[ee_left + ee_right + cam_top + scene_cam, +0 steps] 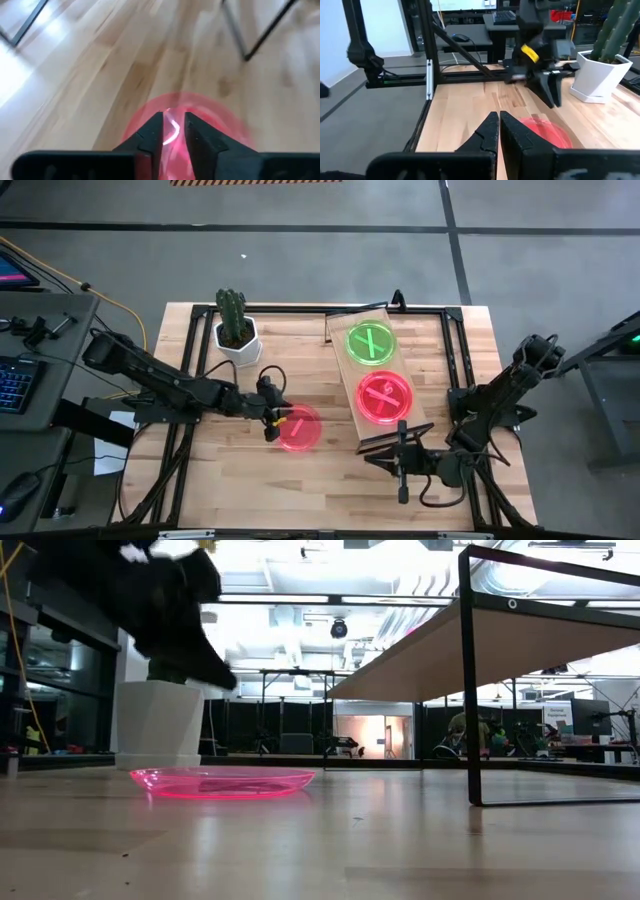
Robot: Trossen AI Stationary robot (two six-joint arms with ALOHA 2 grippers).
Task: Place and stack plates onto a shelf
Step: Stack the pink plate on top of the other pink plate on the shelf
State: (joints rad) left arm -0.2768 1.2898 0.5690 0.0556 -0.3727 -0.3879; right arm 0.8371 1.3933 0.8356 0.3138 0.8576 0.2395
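High view: left gripper (270,420) poised over loose pink plate (299,428) on the table (330,480).
Its fingers, slightly apart, hang above the plate's near rim, seemingly for a pinch; right gripper (402,463) waits closed. Farther off, pink plate (384,398) and green plate (370,343) occupy the shelf (340,330).

Robotics lab / open workshop.
Concrete floor (300,260), exposed ceiling ducts (540,570), kbd (15,385) + mouse (20,492) workstation beside wood desk (300,480).
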